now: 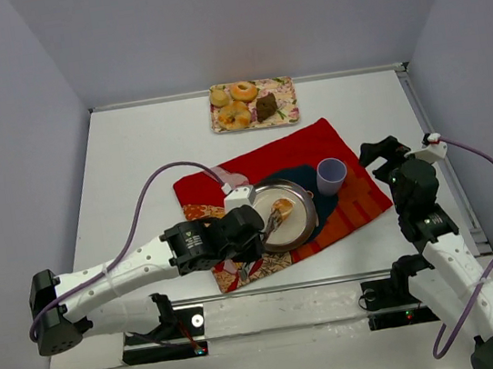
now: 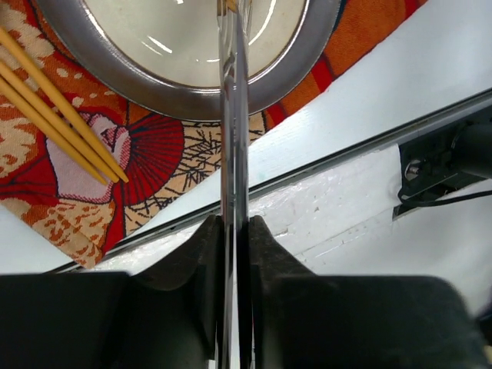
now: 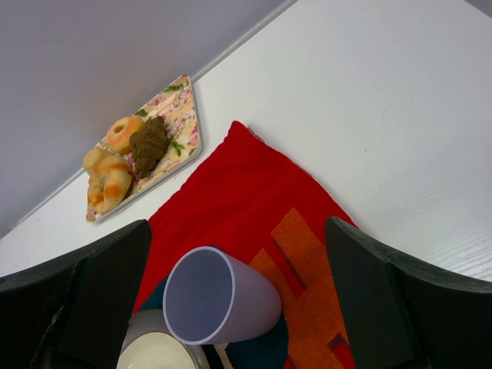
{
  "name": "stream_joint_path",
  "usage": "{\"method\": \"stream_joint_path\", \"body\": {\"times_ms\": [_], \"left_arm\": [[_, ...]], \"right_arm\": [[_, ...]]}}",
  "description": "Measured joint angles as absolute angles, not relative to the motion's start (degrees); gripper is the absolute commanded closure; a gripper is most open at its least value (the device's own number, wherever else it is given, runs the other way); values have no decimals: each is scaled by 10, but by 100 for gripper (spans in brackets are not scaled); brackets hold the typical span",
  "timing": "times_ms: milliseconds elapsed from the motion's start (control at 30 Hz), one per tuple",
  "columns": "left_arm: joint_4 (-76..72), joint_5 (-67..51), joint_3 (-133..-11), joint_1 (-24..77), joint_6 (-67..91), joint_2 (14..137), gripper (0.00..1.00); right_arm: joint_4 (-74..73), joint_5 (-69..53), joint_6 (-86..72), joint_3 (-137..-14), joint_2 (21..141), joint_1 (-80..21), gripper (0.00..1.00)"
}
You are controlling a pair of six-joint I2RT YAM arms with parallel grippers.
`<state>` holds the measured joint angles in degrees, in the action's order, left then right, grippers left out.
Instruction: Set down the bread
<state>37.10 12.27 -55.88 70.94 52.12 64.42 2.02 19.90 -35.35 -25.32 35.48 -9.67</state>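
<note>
Prob. a robot lab test cell: white table (image 1: 133, 164) is boxed in by bare grey walls (image 1: 10, 135); left arm (image 1: 130, 270) & right arm (image 1: 439, 249) are bolted at its edge.

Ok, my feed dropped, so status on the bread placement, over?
Left tool shut on thin shiny utensil; right tool open, empty. Bread at utensil tip over metal plate. Nothing blocking; cup stands beside.

Reaching low on the left, folded upright on the right.
Stretches the left arm (image 1: 122, 280) low toward the middle, with the left gripper (image 2: 234, 231) pinched tight on a thin shiny strip (image 2: 233, 115), possibly tongs. Holds the right arm (image 1: 438, 240) bent upright at the elbow, with the right gripper (image 3: 238, 300) tipped forward, fingers (image 3: 84, 300) spread wide apart.
</note>
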Motion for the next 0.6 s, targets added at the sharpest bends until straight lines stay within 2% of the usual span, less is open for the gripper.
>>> {"method": "stream_joint_path", "body": {"times_ms": [200, 300, 467, 600], "left_arm": [[380, 130, -558, 709, 535, 644, 47], [381, 134, -558, 709, 539, 644, 41], [385, 139, -558, 709, 539, 641, 39], [393, 145, -559, 709, 541, 634, 42]], "right_arm": [[21, 199, -354, -253, 357, -97, 0], [21, 199, -354, -253, 359, -97, 0], [21, 199, -354, -253, 360, -97, 0], [21, 199, -354, -253, 360, -97, 0]]}}
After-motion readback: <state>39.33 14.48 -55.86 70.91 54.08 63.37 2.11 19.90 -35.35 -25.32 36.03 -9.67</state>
